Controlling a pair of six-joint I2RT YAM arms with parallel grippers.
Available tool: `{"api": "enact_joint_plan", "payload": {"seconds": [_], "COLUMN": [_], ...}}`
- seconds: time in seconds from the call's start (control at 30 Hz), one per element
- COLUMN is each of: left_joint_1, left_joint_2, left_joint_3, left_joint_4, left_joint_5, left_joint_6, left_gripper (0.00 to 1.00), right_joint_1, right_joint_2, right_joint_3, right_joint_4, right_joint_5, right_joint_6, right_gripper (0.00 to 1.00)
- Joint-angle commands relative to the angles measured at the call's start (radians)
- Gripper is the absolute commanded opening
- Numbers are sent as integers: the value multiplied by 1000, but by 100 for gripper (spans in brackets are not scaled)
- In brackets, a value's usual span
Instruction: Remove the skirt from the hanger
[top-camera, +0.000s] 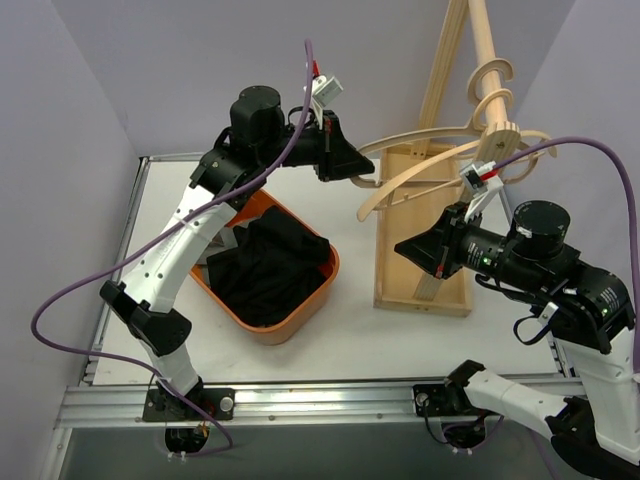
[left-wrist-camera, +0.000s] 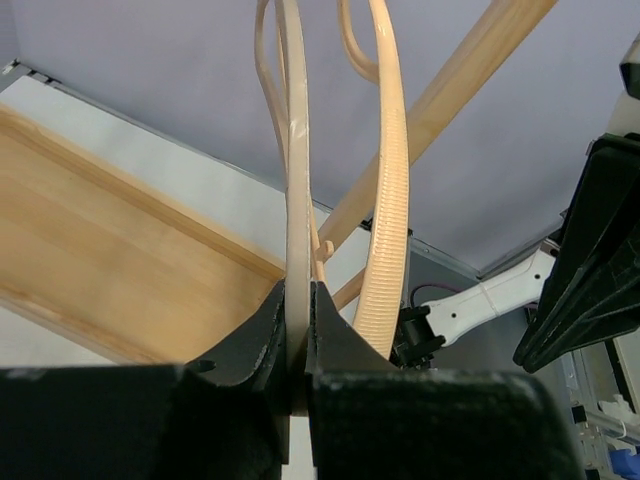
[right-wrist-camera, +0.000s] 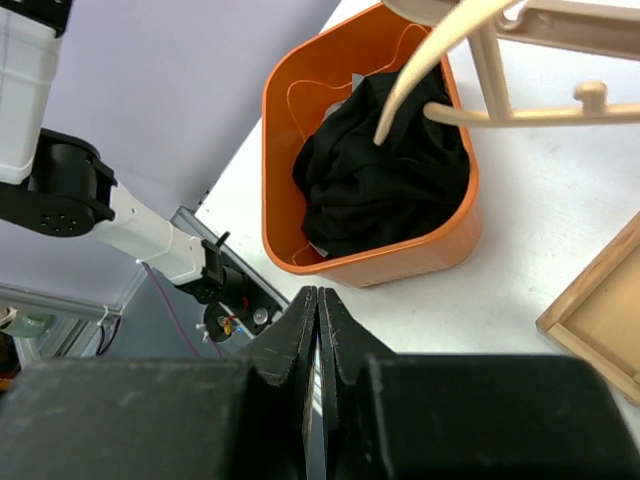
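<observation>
Evidently we may judge the removal done: the skirt (top-camera: 268, 268), a crumpled black heap, lies in the orange bin (top-camera: 300, 318), at about 8 o'clock from the bare hanger (top-camera: 500, 130). The left gripper (top-camera: 366, 177) pinches the hanger's arm end narrowly. The right gripper (top-camera: 399, 245), at 6 o'clock from the hanger, is closed on nothing. We judge that only releasing the hanger is left.

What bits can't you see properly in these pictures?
Top view: the wooden pole is cut off by the top edge.
Top view: the left arm covers part of the rim of the orange basket.
Right wrist view: the black skirt hides most of the basket's floor.
Left wrist view: the hanger in the left jaws runs off the top edge, hook unseen.
</observation>
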Motion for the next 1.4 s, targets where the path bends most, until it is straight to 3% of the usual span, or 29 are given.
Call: {"api": "enact_joint_plan", "payload": {"seconds": [0.0,0.23,0.33,0.57,0.6,0.77,0.87,0.97,1.07,1.23,1.3,1.37], "left_joint_1": [0,7,7,17,18,24,29,41,64,101,124,153], "left_joint_2": [39,47,39,-10,-17,-65,-97,-145,-200,-310,-350,-414], "left_joint_3": [64,63,49,-2,-9,-49,-77,-123,-174,-272,-310,-377], "left_joint_4": [-193,-233,-230,-195,-188,-168,-167,-162,-147,-147,-136,-121], "left_joint_5": [-76,-126,-124,-145,-144,-156,-161,-181,-182,-225,-239,-253], "left_joint_6": [-9,-51,-58,-60,-61,-74,-75,-81,-101,-132,-152,-166], "left_gripper": [9,47,50,73,94,94,94,94,94,94,94,94], "right_joint_1": [7,7,7,7,7,7,7,7,7,9,7,7], "right_joint_2": [-4,-14,-11,9,9,17,23,26,25,8,-1,-24], "right_joint_3": [-13,-44,-45,-38,-41,-45,-38,-36,-53,-97,-110,-136], "right_joint_4": [-8,-14,-12,-25,-25,-22,-23,-29,-37,-40,-34,-25], "right_joint_5": [49,75,80,85,83,75,78,92,111,158,183,225], "right_joint_6": [-6,-6,-7,-38,-40,-43,-49,-53,-55,-55,-55,-55], "right_gripper": [0,0,0,0,0,1,10,31,45,78,99,100]}}
